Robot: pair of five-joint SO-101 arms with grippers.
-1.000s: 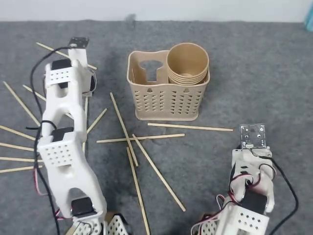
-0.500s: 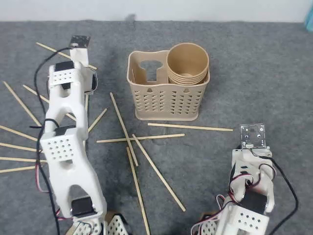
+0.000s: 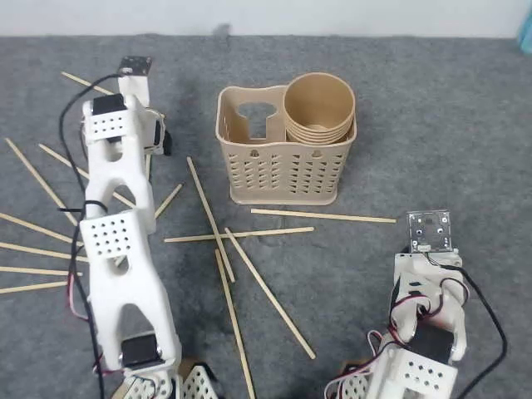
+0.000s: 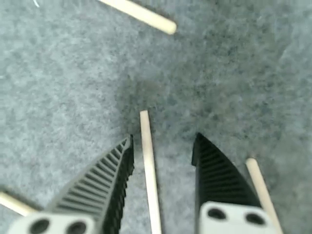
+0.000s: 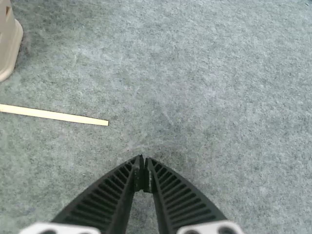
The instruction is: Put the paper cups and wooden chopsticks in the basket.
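1. My left gripper hangs spread astride one wooden chopstick (on the carpet, left of the basket).
2. I'd lower squarely, then pinch it mid-jaw — my right gripper rests clenched, empty.

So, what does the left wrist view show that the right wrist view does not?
Left wrist view, not the right: the left gripper open, its jaws on either side of a chopstick end, and another chopstick farther off. Right wrist view, not the left: the right gripper shut on nothing, a corner of the basket, and a lone chopstick lying apart from both. Shared: the grey carpet with wooden sticks lying on it.
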